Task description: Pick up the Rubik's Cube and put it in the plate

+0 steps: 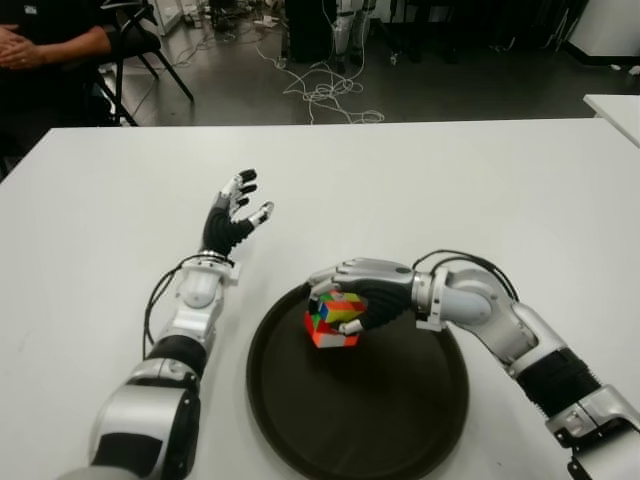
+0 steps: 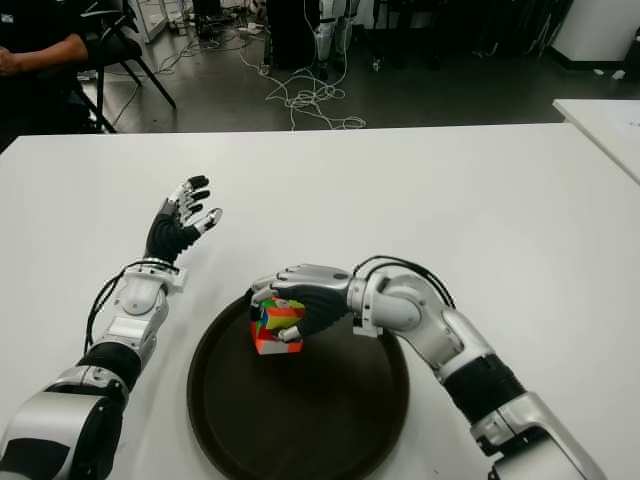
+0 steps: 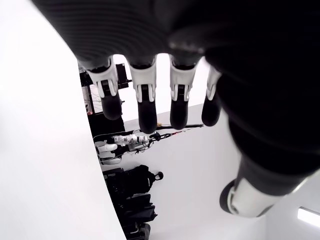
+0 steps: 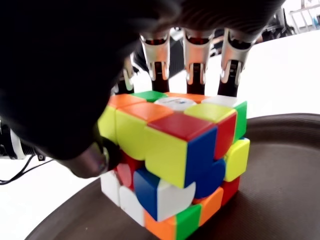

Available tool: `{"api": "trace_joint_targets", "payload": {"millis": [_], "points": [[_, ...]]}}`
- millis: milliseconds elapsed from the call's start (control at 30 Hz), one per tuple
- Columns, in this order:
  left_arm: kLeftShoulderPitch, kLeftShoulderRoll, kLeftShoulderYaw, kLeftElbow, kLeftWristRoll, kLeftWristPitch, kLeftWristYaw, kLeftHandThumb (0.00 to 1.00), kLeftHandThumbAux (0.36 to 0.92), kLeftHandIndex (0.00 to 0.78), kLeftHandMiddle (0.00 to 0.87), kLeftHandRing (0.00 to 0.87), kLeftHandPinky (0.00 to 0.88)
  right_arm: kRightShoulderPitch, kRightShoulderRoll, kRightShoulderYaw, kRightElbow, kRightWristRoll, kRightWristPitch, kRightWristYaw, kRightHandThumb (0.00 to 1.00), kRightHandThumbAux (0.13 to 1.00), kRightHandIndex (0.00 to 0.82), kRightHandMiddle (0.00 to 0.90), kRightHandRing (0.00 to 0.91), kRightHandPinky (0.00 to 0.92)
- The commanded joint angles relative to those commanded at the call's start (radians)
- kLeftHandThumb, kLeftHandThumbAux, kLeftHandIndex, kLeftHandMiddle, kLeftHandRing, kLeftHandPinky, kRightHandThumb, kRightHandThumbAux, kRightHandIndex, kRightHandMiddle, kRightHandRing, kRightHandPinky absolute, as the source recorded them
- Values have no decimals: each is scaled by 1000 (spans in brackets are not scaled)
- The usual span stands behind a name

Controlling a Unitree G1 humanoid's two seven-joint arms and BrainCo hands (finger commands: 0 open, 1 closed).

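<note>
The Rubik's Cube [image 1: 333, 324], twisted out of line with mixed colours, sits at the far left part of the dark round plate [image 1: 385, 415]. In the right wrist view the cube [image 4: 175, 160] touches the plate's surface. My right hand [image 1: 334, 304] reaches in from the right and is shut on the cube, fingers over its top and far side, thumb against the near side. My left hand [image 1: 238, 206] shows above the white table [image 1: 450, 190] to the left of the plate, fingers [image 3: 147, 107] spread and holding nothing.
A person in dark clothes [image 1: 45, 45] sits beyond the table's far left corner beside a black chair [image 1: 140, 50]. Cables [image 1: 320, 90] lie on the floor behind. A second white table [image 1: 615, 108] shows at the right edge.
</note>
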Motion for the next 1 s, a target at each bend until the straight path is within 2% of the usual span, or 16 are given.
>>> {"api": "trace_joint_targets", "payload": {"millis": [200,300,667,1000], "points": [[-2,0,0,3,0,3,4,19,695,158,140,101,95,4,2,-5,-11,34,31,40,0,593,0,1,0,0],[-2,-1,1,4,-2,3,4,21,702,162,145,103,94,1,9,-10,-1,73,41,70,0,532,0,0,0,0],[-3,0,-1,4,0,7,6,10,690,158,149,103,84,4,44,-39,60,219,14,111,0,396,0,0,0,0],[-3,0,-4,2,5,10,13,0,667,163,149,98,77,-7,58,-49,103,280,-10,141,0,341,0,0,0,0]]}}
